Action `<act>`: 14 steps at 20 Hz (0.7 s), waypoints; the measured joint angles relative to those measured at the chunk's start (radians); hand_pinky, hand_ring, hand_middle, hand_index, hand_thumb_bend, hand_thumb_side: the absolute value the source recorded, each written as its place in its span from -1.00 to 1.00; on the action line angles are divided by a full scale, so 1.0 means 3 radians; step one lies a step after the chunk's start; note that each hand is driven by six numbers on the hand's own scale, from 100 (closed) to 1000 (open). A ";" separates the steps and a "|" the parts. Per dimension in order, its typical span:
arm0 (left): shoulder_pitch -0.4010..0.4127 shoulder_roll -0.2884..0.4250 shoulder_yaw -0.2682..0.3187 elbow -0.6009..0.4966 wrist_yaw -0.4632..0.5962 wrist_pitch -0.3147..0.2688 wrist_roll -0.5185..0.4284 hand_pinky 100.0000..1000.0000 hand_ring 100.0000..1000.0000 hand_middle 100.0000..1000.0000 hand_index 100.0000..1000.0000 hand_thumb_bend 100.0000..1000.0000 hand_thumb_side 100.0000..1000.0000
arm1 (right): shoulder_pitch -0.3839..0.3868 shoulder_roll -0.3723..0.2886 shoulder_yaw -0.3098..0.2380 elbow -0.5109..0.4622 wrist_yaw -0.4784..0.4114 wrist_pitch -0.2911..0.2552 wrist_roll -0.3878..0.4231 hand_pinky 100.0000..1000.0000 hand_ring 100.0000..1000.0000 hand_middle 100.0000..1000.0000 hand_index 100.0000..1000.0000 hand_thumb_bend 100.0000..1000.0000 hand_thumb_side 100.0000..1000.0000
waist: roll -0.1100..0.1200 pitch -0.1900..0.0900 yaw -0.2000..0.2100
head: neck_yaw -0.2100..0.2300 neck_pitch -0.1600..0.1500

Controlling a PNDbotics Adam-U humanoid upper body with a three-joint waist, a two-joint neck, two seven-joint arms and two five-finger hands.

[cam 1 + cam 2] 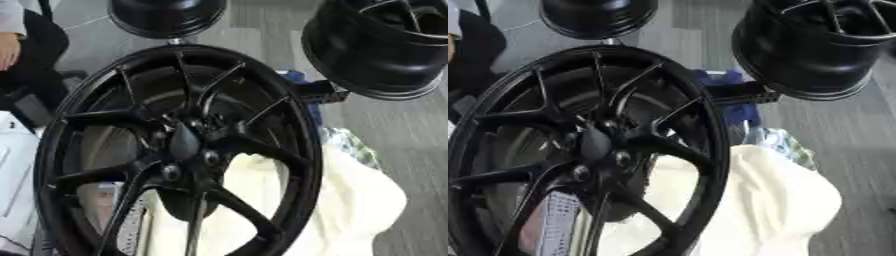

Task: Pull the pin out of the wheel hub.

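Wheel (61, 150): black multi-spoke rim fills our view, leaning slightly, its spokes meeting at a dark centre.
Hub (185, 142): just left of middle in the left eye view; round bolt holes (211, 158) ring it; we cannot single out the pin among them, so its long axis stays a judgement; we assume it runs out of the hub face towards us.
Cloth (785, 200): pale sheet lies behind the lower right spokes.
Spare rims (807, 55): two more black wheels stand beyond, well apart from the hub.
Hands: neither of ours shows in either view; fingers cannot be described; which arm sits nearer the hub we cannot tell.
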 measured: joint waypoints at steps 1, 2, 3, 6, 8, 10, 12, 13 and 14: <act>0.0000 0.0000 0.0000 0.0000 0.0011 0.0001 0.0006 0.65 0.55 0.41 0.72 -0.90 -0.07 | 0.0000 0.0000 0.0000 0.0000 0.0000 0.0000 0.0000 -0.21 0.16 0.28 0.64 -0.52 -0.53 | 0.0000 0.0000 0.0001 | 0.0000 0.0000; 0.0000 0.0000 0.0001 0.0000 0.0022 0.0002 0.0012 0.64 0.54 0.40 0.72 -0.92 -0.07 | 0.0000 0.0000 0.0000 0.0000 0.0000 0.0000 0.0000 -0.21 0.16 0.28 0.64 -0.52 -0.53 | 0.0000 0.0000 0.0002 | 0.0000 0.0000; 0.0000 0.0000 0.0001 0.0000 0.0033 0.0003 0.0020 0.64 0.54 0.40 0.72 -0.92 -0.08 | 0.0000 0.0000 0.0000 0.0000 0.0000 0.0000 0.0000 -0.21 0.16 0.28 0.64 -0.52 -0.53 | 0.0000 0.0000 0.0003 | 0.0000 0.0000; 0.0004 -0.0001 0.0003 -0.0002 0.0083 0.0009 0.0042 0.64 0.52 0.38 0.71 -0.94 -0.06 | 0.0000 0.0000 0.0000 0.0000 0.0000 0.0002 0.0002 -0.21 0.16 0.28 0.64 -0.53 -0.53 | 0.0000 -0.0001 0.0008 | 0.0000 0.0000; 0.0016 -0.0001 0.0004 -0.0013 0.0117 0.0010 0.0060 0.59 0.47 0.29 0.66 -1.00 -0.09 | 0.0000 0.0000 0.0001 0.0000 0.0000 0.0002 0.0002 -0.21 0.16 0.28 0.64 -0.53 -0.53 | -0.0002 -0.0001 0.0015 | 0.0000 0.0000; 0.0016 -0.0004 0.0024 -0.0043 0.0170 0.0027 0.0118 0.55 0.40 0.20 0.60 -1.00 -0.11 | 0.0000 -0.0001 0.0002 0.0000 0.0000 0.0003 0.0003 -0.21 0.16 0.28 0.64 -0.53 -0.53 | -0.0007 -0.0002 0.0027 | 0.0000 0.0000; 0.0016 -0.0017 0.0062 -0.0155 0.0270 0.0043 0.0254 0.53 0.34 0.14 0.55 -1.00 -0.10 | 0.0000 -0.0003 0.0002 0.0000 0.0000 0.0004 0.0004 -0.21 0.16 0.28 0.64 -0.52 -0.53 | -0.0015 -0.0003 0.0029 | -0.0003 0.0000; 0.0020 -0.0037 0.0080 -0.0251 0.0343 0.0040 0.0342 0.53 0.34 0.14 0.55 -1.00 -0.20 | 0.0000 -0.0006 0.0003 0.0000 0.0000 0.0005 0.0005 -0.21 0.16 0.28 0.64 -0.52 -0.53 | -0.0018 -0.0003 0.0033 | -0.0005 0.0000; 0.0027 -0.0057 0.0094 -0.0376 0.0423 0.0029 0.0435 0.53 0.35 0.15 0.56 -1.00 -0.21 | 0.0000 -0.0010 0.0003 0.0000 0.0001 0.0005 0.0005 -0.20 0.16 0.28 0.64 -0.52 -0.54 | -0.0021 -0.0003 0.0038 | -0.0007 0.0000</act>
